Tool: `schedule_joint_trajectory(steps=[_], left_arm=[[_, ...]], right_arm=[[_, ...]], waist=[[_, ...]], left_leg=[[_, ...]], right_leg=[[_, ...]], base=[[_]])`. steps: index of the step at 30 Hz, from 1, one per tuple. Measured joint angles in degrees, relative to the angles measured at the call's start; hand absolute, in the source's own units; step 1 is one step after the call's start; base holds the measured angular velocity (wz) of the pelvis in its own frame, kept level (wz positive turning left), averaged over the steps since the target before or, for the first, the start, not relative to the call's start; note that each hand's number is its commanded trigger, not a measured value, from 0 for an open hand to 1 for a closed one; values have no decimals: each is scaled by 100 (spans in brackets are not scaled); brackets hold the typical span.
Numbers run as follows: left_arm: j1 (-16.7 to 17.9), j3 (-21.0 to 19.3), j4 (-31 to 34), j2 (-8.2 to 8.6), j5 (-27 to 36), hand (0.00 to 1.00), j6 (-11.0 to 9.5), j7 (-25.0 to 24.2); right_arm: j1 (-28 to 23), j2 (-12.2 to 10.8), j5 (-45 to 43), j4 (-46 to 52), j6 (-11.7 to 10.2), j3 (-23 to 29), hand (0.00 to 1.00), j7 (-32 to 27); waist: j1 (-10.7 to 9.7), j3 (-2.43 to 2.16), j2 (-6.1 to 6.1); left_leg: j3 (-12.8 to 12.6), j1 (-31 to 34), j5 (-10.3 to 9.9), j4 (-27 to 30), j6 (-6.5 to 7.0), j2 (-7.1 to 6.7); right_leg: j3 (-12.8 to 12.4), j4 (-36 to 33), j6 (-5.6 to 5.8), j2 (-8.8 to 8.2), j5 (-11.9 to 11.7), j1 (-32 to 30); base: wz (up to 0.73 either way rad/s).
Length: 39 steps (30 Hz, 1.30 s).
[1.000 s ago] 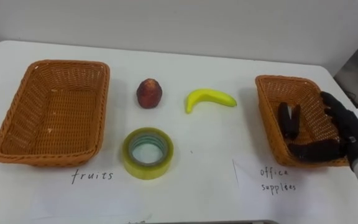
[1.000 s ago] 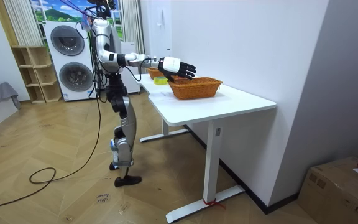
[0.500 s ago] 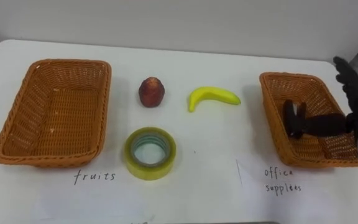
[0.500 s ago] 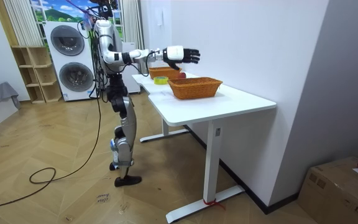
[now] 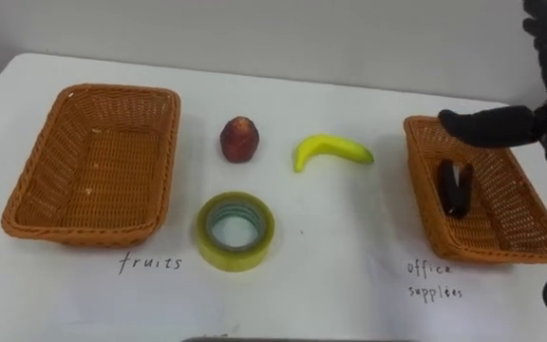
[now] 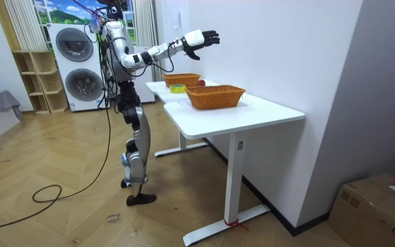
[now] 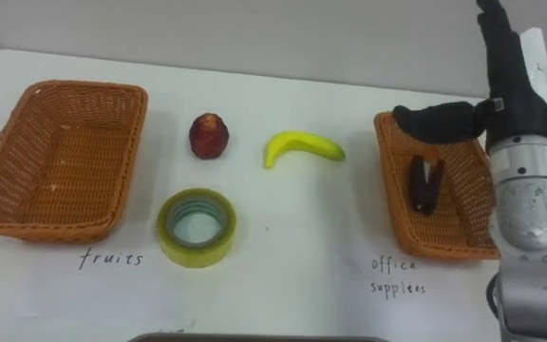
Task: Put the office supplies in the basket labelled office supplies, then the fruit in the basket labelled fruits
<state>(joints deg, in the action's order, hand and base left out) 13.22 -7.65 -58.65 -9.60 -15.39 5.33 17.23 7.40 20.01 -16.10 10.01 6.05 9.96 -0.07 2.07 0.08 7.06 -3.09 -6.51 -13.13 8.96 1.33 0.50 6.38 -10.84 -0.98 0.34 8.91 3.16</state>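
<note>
Right hand was up in the air over the far end of the right basket, wide open and holding nothing, fingers straight up and thumb sticking out to the left. The black office item sat inside that basket, by the tabletop's right edge, long axis running near-to-far. Mid-table, the banana lay crosswise with its tips curving toward the near edge. The red fruit sat left of it, the tape roll flat closer to the front edge, and the left basket by the left edge.
</note>
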Motion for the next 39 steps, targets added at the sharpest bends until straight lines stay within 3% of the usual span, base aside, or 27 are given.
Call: schedule_joint_trajectory(steps=[5, 12, 19, 22, 27, 33, 39], left_arm=[[-9, 35, 4, 4, -9, 0, -64, 3], [-81, 249, 4, -10, 13, 0, -51, 4], [-269, 522, -62, 58, 17, 0, -39, 2], [-227, 713, -75, 85, 15, 0, 7, -2], [-243, 786, -65, 117, -28, 0, 116, -59], [-238, 778, -21, 119, -45, 0, 207, -168], [-244, 794, -21, 115, -40, 0, 236, -175]], right_arm=[[116, 0, 164, 266, -37, -279, 0, -2], [374, -34, 721, 167, -55, -897, 0, -209], [373, -274, 757, -96, -42, -1377, 0, -165], [374, -280, 777, -134, -32, -1541, 0, -171], [376, -328, 648, -503, -24, -1790, 0, -167], [376, -441, 577, -760, -7, -1805, 0, -168], [381, -452, 573, -1081, -21, -2050, 0, -155]], waist=[[174, -14, 20], [331, 40, -36], [446, 83, -110], [485, 55, -160], [655, 22, -126], [794, 12, -109], [785, 3, -95]], left_leg=[[26, 36, 1, 56, 0, 2], [178, -4, 3, 67, 1, -9], [244, 50, 1, 64, -2, -13], [235, 57, 2, 61, -2, -12], [252, 89, 5, 101, -3, -11], [355, 134, 6, 126, 0, -25], [413, 191, 9, 159, 0, -39]], right_leg=[[23, 8, 0, -3, -1, -14], [147, 33, 1, -22, 0, 87], [200, 29, 0, -25, -1, 84], [222, 27, 0, -28, 0, 81], [255, 33, 0, -32, 0, 54], [369, 44, 0, -52, 0, 59], [433, 114, 2, -67, -1, 87]], base=[[3], [9], [5], [2], [1], [9], [5]])
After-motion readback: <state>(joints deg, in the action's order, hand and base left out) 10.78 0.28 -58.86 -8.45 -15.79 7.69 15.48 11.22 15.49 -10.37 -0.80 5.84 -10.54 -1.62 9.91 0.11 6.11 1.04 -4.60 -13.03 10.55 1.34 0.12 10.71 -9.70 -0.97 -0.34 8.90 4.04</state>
